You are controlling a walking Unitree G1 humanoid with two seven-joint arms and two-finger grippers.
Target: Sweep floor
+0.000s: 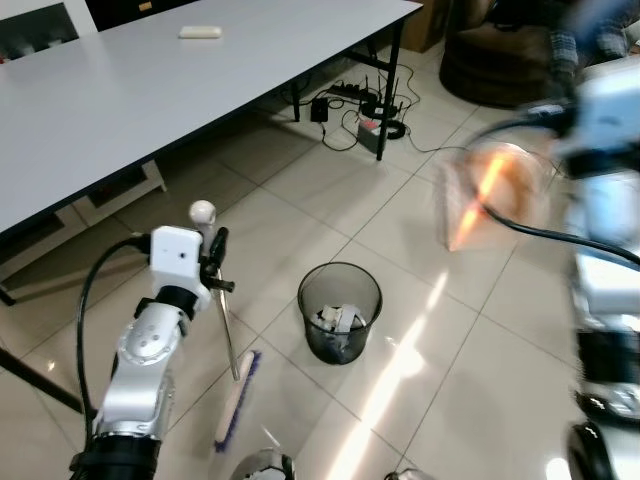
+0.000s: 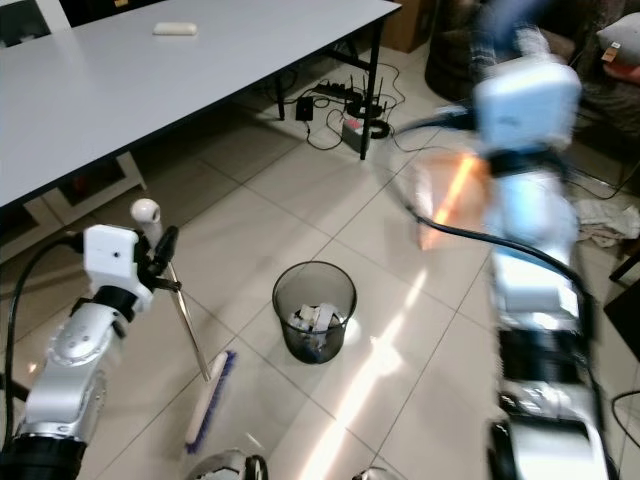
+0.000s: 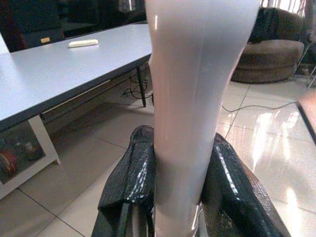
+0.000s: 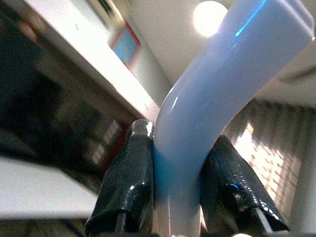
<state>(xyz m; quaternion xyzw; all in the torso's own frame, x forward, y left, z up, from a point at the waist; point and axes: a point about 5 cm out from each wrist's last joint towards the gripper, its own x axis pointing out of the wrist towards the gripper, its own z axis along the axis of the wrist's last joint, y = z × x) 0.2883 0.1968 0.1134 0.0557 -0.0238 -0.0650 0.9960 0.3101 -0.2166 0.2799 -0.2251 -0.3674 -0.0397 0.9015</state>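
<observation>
While the left gripper [image 1: 212, 262] clamps its 2 fingers on the broom [image 1: 236, 397] handle, the brush head rests on the tiled floor [image 1: 330, 200] just left of the mesh bin [image 1: 340, 312]. The blurred right gripper [image 4: 177, 187] grips a pale blue dustpan handle [image 4: 217, 94], the dustpan [image 1: 495, 190] raised.

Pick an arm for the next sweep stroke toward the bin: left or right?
Left, probably. The left gripper is shut on the broom, whose head rests on the floor beside the bin. The right gripper holds the raised, blurred dustpan, well off the floor.
</observation>
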